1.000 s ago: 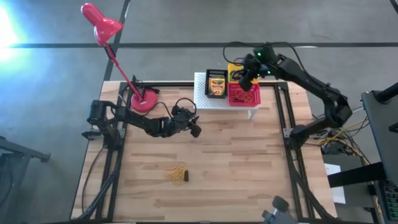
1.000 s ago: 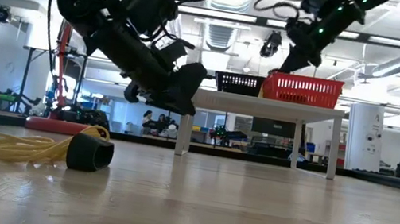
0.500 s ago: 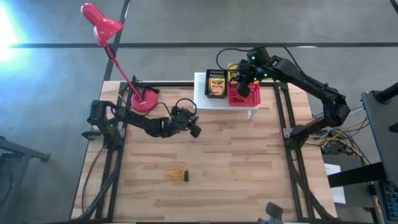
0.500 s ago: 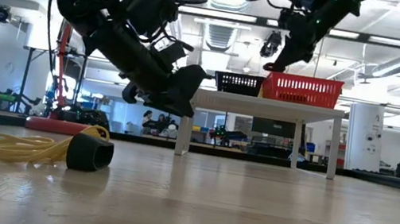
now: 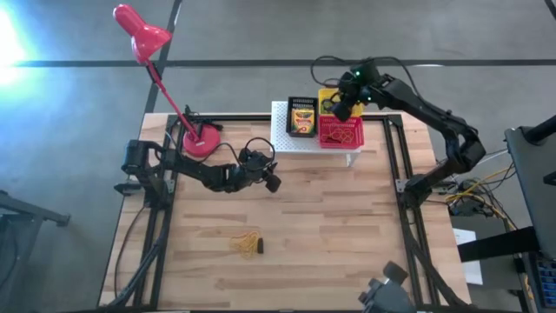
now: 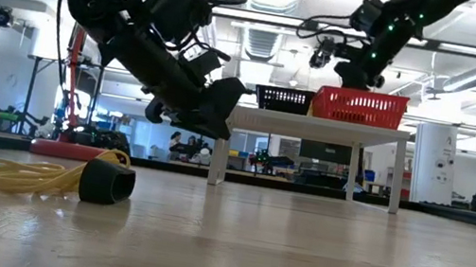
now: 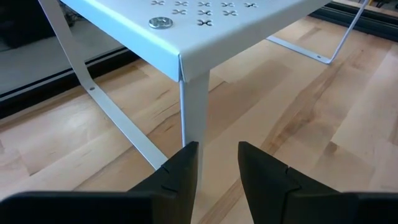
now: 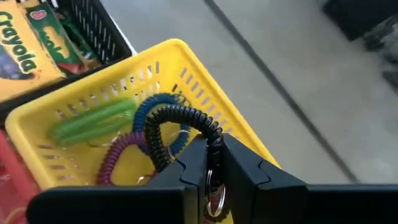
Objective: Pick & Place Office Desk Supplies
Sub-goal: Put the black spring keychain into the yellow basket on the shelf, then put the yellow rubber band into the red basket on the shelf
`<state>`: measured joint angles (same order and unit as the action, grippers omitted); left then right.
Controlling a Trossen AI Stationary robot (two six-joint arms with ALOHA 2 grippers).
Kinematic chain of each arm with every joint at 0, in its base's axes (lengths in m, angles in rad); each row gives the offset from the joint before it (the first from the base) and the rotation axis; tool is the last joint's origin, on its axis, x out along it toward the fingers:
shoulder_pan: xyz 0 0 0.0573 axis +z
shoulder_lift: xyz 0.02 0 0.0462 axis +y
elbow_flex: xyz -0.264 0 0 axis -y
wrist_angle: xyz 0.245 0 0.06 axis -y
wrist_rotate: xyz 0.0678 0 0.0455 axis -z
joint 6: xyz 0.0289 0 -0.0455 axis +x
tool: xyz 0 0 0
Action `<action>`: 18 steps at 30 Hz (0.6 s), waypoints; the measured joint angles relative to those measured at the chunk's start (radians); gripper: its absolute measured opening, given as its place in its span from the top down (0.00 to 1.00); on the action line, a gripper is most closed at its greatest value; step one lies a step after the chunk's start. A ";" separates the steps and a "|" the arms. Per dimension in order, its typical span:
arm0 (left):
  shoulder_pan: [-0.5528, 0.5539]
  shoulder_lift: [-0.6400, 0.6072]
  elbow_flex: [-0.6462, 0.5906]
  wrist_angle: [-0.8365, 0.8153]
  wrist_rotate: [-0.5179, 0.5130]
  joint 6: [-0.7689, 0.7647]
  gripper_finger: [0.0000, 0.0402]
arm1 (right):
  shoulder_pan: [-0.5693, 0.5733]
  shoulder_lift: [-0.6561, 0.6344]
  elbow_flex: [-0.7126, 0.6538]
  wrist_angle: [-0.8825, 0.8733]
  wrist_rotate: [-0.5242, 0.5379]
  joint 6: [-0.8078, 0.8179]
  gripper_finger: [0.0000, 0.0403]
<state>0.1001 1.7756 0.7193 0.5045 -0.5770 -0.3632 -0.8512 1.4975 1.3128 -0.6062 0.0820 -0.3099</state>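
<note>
Since half a second ago my right arm has pulled back from over the red basket (image 5: 340, 132) to above the yellow basket (image 8: 186, 56). Right fingers (image 8: 214, 163) pinch a black coil ring (image 8: 180, 118) over that basket; green (image 8: 93, 121), blue (image 8: 163, 101) and purple (image 8: 118, 155) coils lie inside. Crayon box (image 5: 302, 116) sits in the black basket. Left fingers (image 7: 216, 163) hover slightly spread, empty, beside the white stand (image 7: 180, 43). Rubber-band tangle (image 5: 247, 243) lies on the surface (image 5: 347, 235).
</note>
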 joint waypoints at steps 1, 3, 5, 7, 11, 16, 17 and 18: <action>0.000 0.000 0.000 0.000 0.000 0.000 0.69 | -0.012 0.003 0.000 0.000 -0.024 0.009 0.91; 0.000 0.000 0.000 0.000 0.000 0.000 0.69 | -0.033 0.010 0.000 0.000 -0.097 0.027 0.87; 0.000 0.000 0.000 0.000 0.000 0.000 0.69 | -0.052 0.013 0.000 -0.001 -0.149 0.041 0.82; 0.000 0.000 0.000 0.000 0.000 0.005 0.69 | -0.065 0.013 0.000 -0.001 -0.160 0.042 0.76; -0.003 0.000 0.000 0.000 0.001 0.008 0.69 | -0.074 -0.016 0.000 0.003 -0.160 0.041 0.66; -0.017 0.000 0.000 0.000 0.000 0.003 0.69 | -0.010 -0.105 -0.009 0.003 -0.227 0.033 0.60; -0.019 0.000 0.000 0.002 0.000 0.004 0.69 | 0.016 -0.130 -0.016 0.003 -0.243 0.033 0.60; -0.022 0.000 0.000 0.006 0.000 0.010 0.69 | 0.051 -0.154 -0.024 0.007 -0.248 0.035 0.60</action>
<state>0.0784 1.7753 0.7193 0.5103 -0.5767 -0.3535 -0.8005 1.3436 1.2888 -0.5996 -0.1663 -0.2746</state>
